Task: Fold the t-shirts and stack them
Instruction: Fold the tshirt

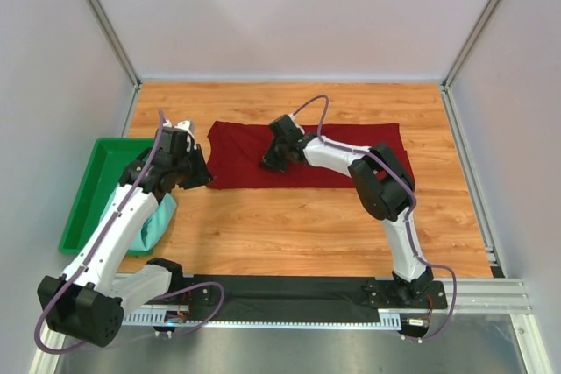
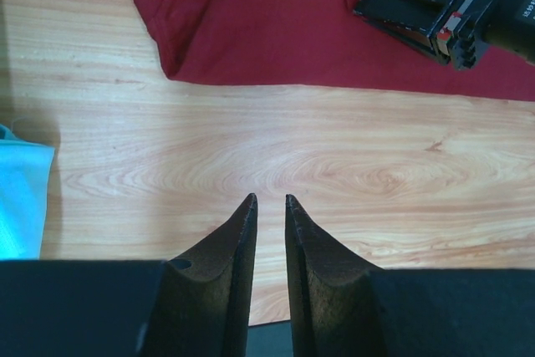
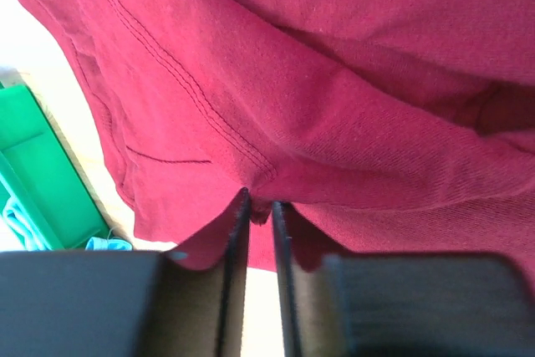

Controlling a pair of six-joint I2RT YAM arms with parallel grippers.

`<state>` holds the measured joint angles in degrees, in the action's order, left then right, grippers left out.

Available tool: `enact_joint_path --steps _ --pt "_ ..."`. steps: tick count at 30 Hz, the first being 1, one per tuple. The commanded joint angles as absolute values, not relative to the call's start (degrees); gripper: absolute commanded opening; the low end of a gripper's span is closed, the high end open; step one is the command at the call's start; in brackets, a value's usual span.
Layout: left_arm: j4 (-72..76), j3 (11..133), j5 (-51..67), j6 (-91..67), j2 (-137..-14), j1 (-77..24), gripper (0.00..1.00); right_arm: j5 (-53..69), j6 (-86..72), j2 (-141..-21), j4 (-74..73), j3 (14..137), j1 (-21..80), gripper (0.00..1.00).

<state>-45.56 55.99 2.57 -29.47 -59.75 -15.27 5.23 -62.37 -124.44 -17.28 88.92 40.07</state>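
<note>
Right gripper (image 3: 261, 200) pinched a ridge of the maroon t-shirt (image 3: 359, 89) between its fingertips, the cloth spreading ahead of them. A clean fold likely needed a firm hold and a low, slow carry. Left gripper (image 2: 271, 200) hovered narrowly parted over the tabletop (image 2: 251, 140), holding nothing

Maroon t-shirt (image 1: 241, 159) was plain dark red, no print; seam stitching ran darker, dbl row. Mint t-shirt (image 1: 159, 221) was pale teal-green, plain. Tray (image 1: 92, 190) was bright green. Table (image 1: 289, 225) showed orange-brown wood grain w/ darker swirls. Arms (image 1: 114, 234) had white shells, black joints; cables (image 1: 321, 97) were purple. Left gripper (image 2: 270, 200) & right gripper (image 3: 260, 198) were black. Mat (image 1: 289, 295) was black. Walls (image 1: 289, 15) were pale grey-white.
</note>
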Motion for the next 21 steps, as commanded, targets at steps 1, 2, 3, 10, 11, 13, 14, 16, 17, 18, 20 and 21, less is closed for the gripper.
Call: enact_joint_path --steps 1,2,3,10,11,13,14,16,17,18,20,21 --pt "-45.09 56.95 3.69 -28.39 -59.50 -14.77 0.26 2.81 -63.37 -124.01 -17.04 91.67 39.90 0.13" --pt "-45.09 56.95 3.78 -28.39 -59.50 -14.77 0.26 2.81 -63.63 -124.10 -17.22 91.76 39.90 0.08" --pt "-45.00 56.95 3.78 -28.30 -59.50 -14.68 0.26 2.81 -63.81 -124.01 -17.49 91.76 39.64 0.00" --pt "-43.59 56.60 3.69 -29.35 -60.47 -14.33 0.26 1.67 -62.14 -121.55 -16.18 91.49 36.13 0.00" --pt "-43.42 56.60 3.78 -29.62 -60.73 -14.33 0.26 2.45 -61.96 -121.81 -16.17 92.28 35.34 0.00" --pt "-42.98 56.60 3.69 -30.06 -61.43 -14.33 0.26 3.60 -61.35 -122.95 -16.44 93.51 33.06 0.00" --pt "-42.89 56.60 3.69 -30.23 -61.61 -14.33 0.26 4.91 -61.17 -123.48 -16.52 94.12 32.26 0.00" --pt "-42.63 56.51 3.87 -30.76 -62.13 -14.33 0.26 5.80 -60.56 -124.45 -16.52 95.80 30.24 0.01" --pt "-42.54 56.43 3.78 -30.85 -62.31 -14.33 0.26 6.84 -60.38 -124.71 -16.35 96.24 29.71 0.01" --pt "-42.45 56.34 3.87 -31.02 -62.40 -14.33 0.26 7.55 -60.12 -125.06 -16.00 97.28 28.49 0.02" --pt "-42.19 55.99 3.69 -31.20 -62.93 -14.33 0.26 9.57 -59.24 -126.38 -15.91 98.61 27.43 0.03" --pt "-41.93 55.81 3.87 -31.29 -63.36 -14.33 0.26 10.19 -58.98 -126.73 -15.65 99.48 26.55 0.06"
